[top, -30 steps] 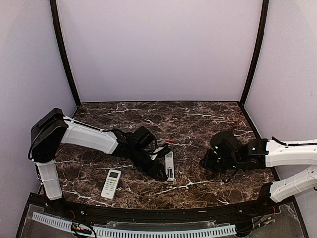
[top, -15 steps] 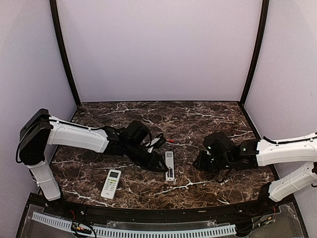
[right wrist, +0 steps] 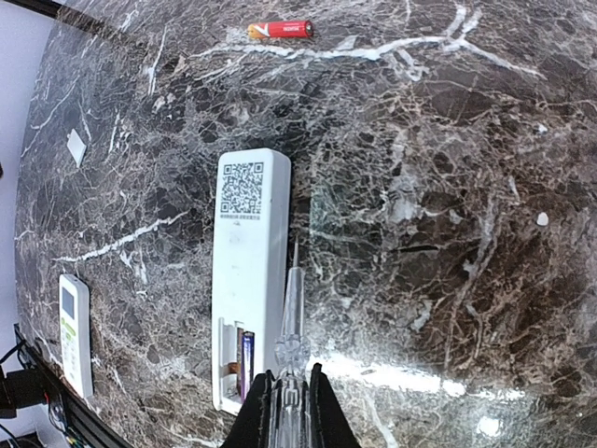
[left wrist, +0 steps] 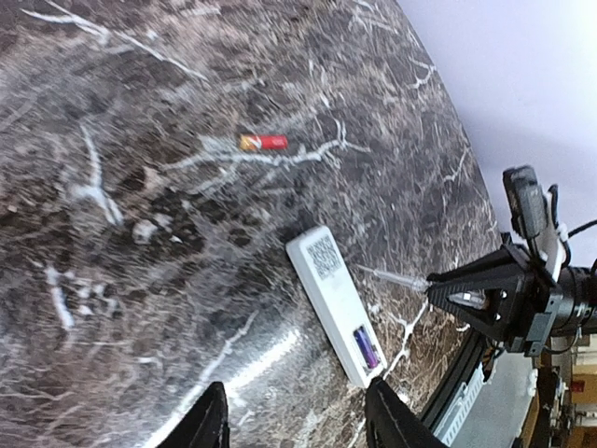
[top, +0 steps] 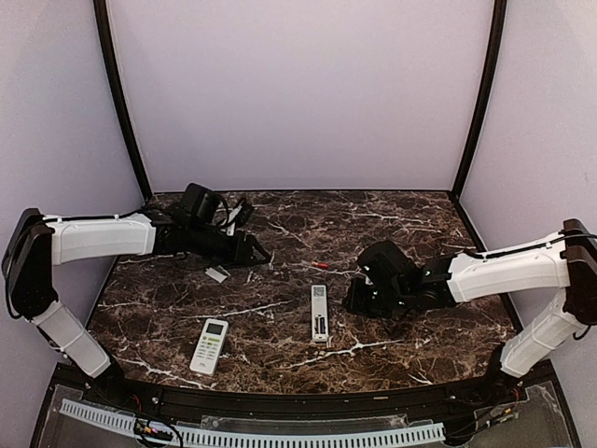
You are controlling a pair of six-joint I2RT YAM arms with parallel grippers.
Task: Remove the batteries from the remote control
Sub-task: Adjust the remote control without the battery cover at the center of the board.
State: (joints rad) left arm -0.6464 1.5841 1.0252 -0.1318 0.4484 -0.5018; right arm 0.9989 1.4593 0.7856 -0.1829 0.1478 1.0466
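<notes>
Dark marble counter (top: 401, 224) veined in white, walled on three sides by pale lilac panels. Near the middle, a slim white remote (top: 319, 313) lying face down, QR label upward, battery bay at its near end uncovered. Inside that bay, one dark battery (right wrist: 247, 355) seated lengthwise along one side. Farther back on the counter, apart from the remote, a red battery (top: 320, 265) lying loose on its side. Off to the left, a small white cover (top: 217, 273) flat on the stone. Nearer the front edge, a second remote (top: 209, 345), white, lying face up with its little screen showing.

Left fingers (left wrist: 210, 425) spread apart, gripping nothing, over the back left of the counter just behind the cover, wrist camera looking across at the red battery and the face-down remote. Right fingers (right wrist: 258, 415) pressed together, pinching a clear pointed tool (right wrist: 293, 317), close to the right of the face-down remote. Tool tip alongside the remote's right edge, about halfway up its length; contact with remote or counter impossible to tell.
</notes>
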